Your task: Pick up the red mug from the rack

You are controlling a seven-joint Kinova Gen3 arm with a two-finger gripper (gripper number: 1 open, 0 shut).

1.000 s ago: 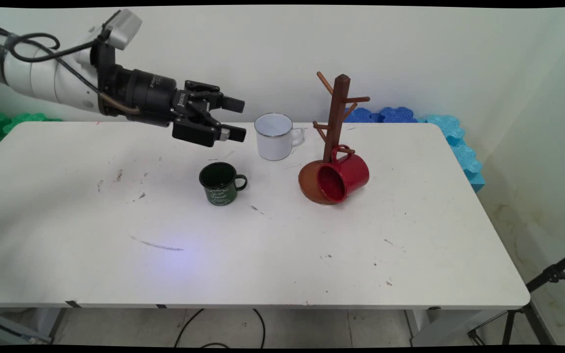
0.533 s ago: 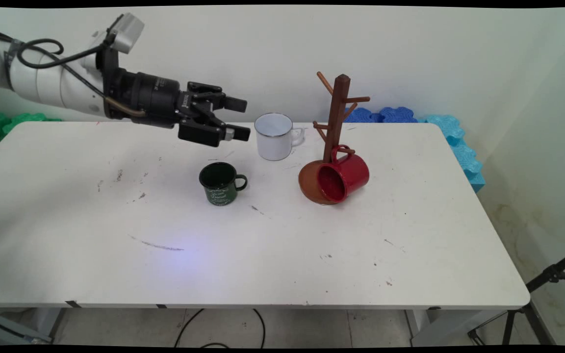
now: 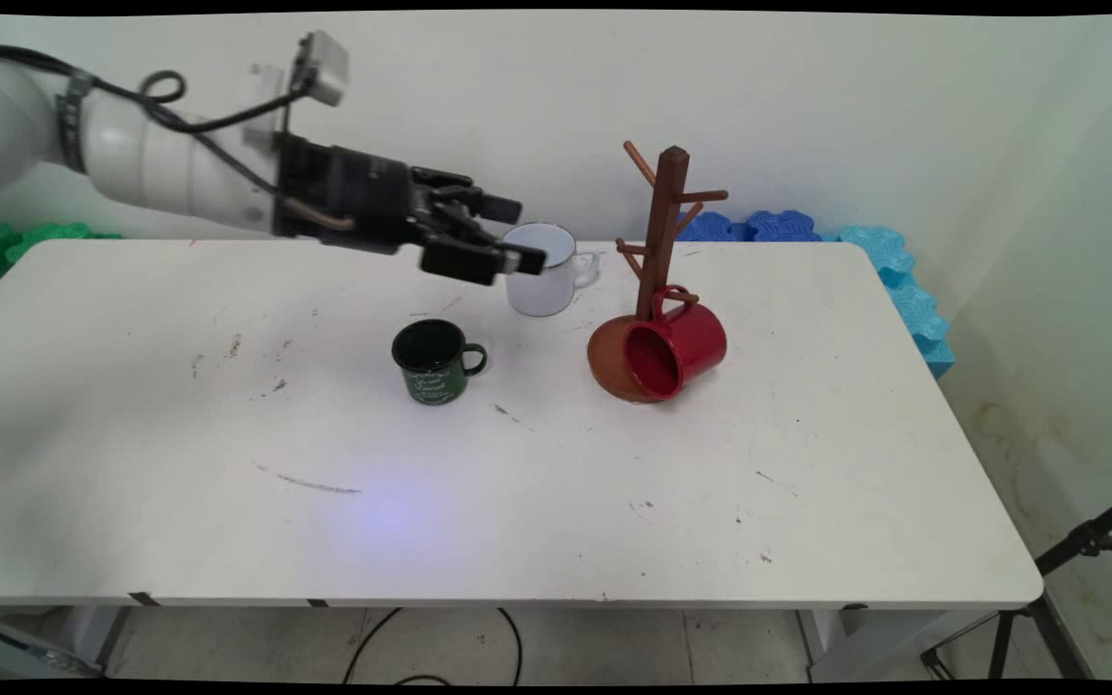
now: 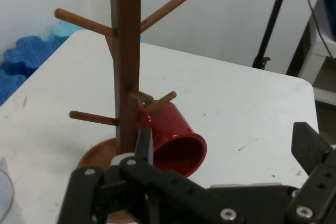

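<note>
Black gripper (image 3: 524,234) with fingers spread apart, holding nothing, just above white mug (image 3: 548,280), green mug (image 3: 432,362) at its 7 o'clock, red mug (image 3: 677,347) hanging on wooden mug tree (image 3: 662,232) at its 4 o'clock, white table (image 3: 517,502)

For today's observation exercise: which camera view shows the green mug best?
The main view: the green mug stands upright and whole on the table, handle to the picture's right, nearer the camera than the open gripper. The hand view does not show it, only the mug tree, red mug and part of the white mug.
</note>
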